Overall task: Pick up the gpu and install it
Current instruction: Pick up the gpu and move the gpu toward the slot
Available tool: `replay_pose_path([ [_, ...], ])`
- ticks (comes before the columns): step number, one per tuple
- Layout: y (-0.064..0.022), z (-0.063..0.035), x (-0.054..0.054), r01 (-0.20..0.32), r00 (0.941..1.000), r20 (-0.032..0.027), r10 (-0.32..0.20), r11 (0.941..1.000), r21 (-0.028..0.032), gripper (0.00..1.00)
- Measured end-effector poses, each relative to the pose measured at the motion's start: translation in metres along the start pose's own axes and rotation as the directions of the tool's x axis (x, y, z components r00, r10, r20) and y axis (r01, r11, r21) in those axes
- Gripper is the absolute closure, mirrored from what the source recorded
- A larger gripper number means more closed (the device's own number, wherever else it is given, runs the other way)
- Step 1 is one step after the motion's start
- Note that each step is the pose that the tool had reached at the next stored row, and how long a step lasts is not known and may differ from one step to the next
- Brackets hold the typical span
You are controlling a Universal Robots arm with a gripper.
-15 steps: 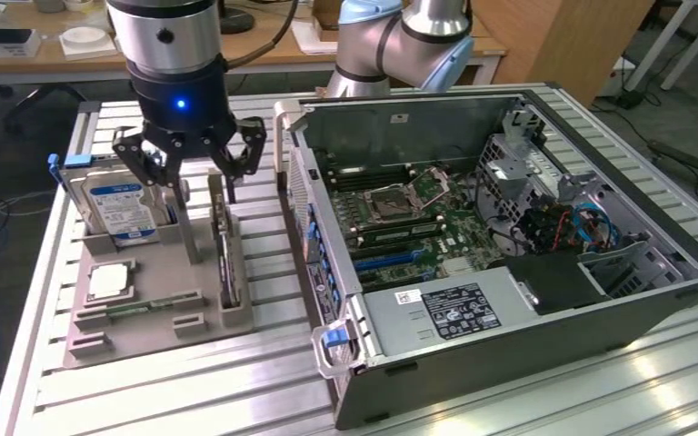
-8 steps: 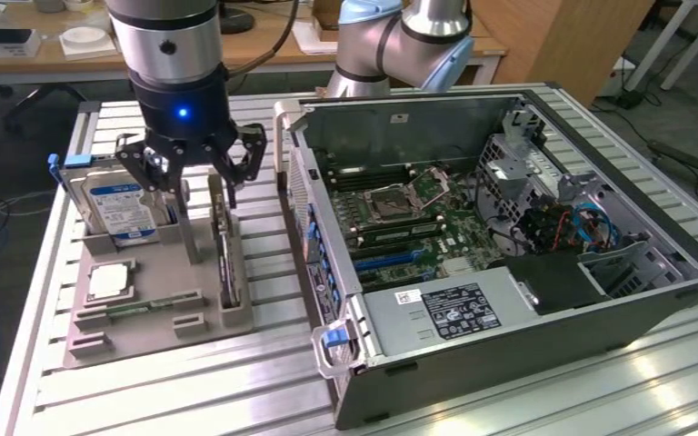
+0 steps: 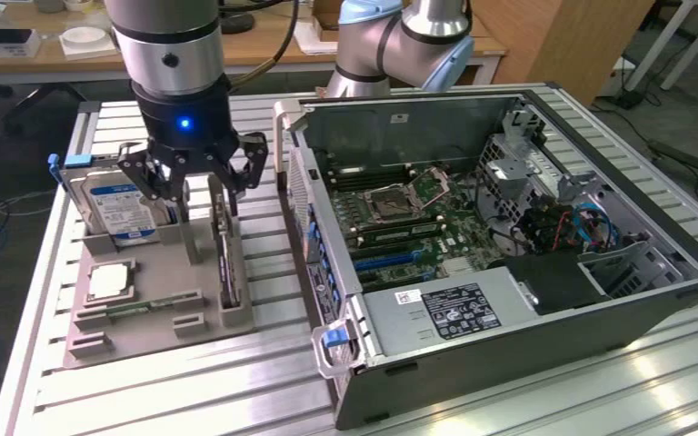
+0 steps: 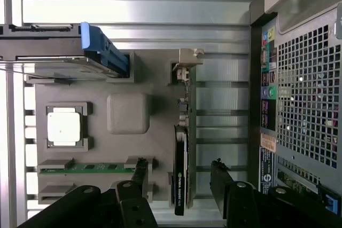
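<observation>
At the exterior view's left, the hard drive (image 3: pixel 113 207) is standing in the gray holder (image 3: pixel 143 318). Just beside it, the gripper (image 3: pixel 204 204) is hanging over the gpu (image 3: pixel 225 263), its fingers spreading wide to either side and holding nothing. The gpu is standing on edge in the holder's slot. Rightward, the open computer case (image 3: pixel 507 300) is lying on its side.

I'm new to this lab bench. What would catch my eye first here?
The open computer case, motherboard bared, dominates the exterior view's right. Beside it the black hand hangs open astride the gpu, which stands on edge in a grey parts tray next to a blue-labelled hard drive.
</observation>
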State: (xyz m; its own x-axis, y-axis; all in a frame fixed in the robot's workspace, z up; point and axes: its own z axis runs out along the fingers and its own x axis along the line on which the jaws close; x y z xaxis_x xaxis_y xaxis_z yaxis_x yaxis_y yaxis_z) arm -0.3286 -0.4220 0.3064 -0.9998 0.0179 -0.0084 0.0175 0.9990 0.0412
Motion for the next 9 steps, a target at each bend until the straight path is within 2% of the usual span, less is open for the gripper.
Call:
replay_pose_path([
  [5, -0.0048, 0.0048, 0.0, -0.001, 1.0, 0.0003, 0.001, 1.0, 0.0017, 0.41],
  [9, -0.0056, 0.0111, -0.001, -0.001, 1.0, 0.0001, 0.001, 1.0, 0.0019, 0.41],
])
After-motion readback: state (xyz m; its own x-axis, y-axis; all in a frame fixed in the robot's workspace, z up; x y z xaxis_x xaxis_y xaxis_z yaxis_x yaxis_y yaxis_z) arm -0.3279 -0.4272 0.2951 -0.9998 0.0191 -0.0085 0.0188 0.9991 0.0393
